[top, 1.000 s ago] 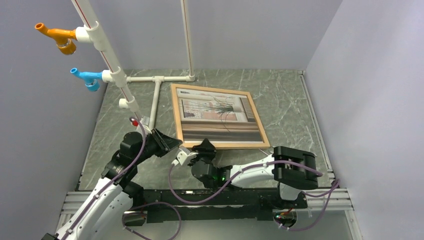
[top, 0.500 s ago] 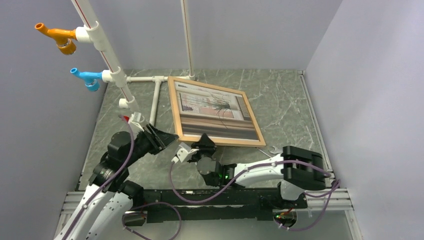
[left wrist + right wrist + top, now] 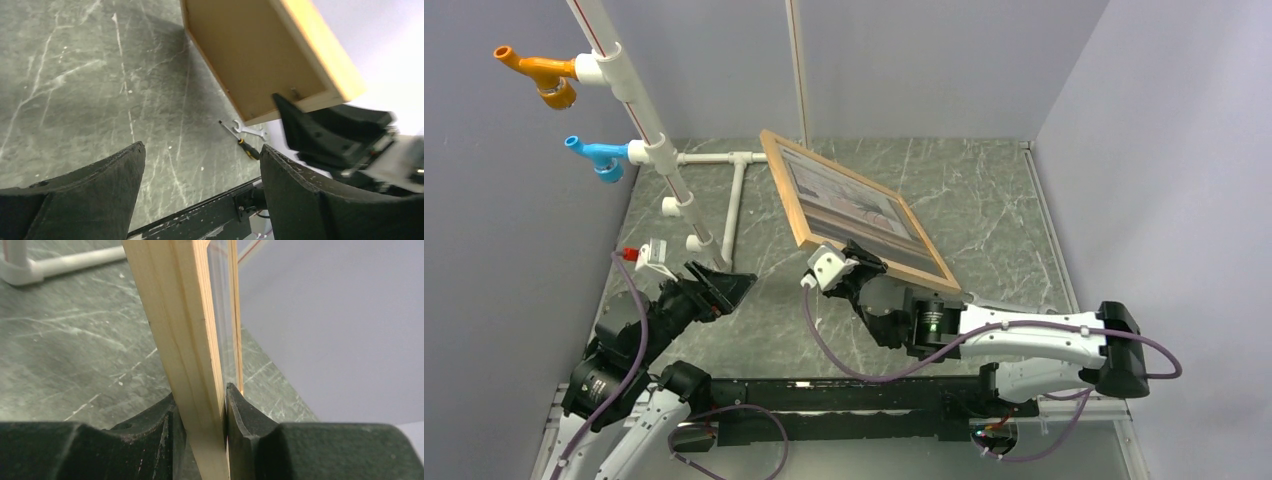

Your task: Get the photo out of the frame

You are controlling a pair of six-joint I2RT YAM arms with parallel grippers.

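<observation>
The right end effector [image 3: 856, 262] is clamped on the frame [image 3: 784, 190]. Its pads pinch the thin wooden moulding from front and back, as the right wrist view shows [image 3: 202, 430]. From that grip the frame rises up and away, tilted well off the tabletop [image 3: 984, 190]. The photo [image 3: 849, 200] sits inside the frame, picture side turned away from the left end effector [image 3: 729, 285]. That one is spread wide and holds nothing, and it is well apart from the frame, on the brown back side.

We judge the frame to be light and stiff, but held at one low edge it is a long lever and could twist or slip between the pads. A clear pane [image 3: 220, 315] seems to run just inside the moulding (glass or plastic, we cannot tell), so any squeeze belongs on the wood and not on the face.

The photo itself is probably a thin sheet that is easy to crease and smooth to the touch. From the left end effector [image 3: 200, 150], the back [image 3: 245, 55] lies ahead and above. A small tab [image 3: 296, 92] shows near the right end effector's grip (too small to read). We would take the photo from this back side at a free edge, with a light pinch.
</observation>
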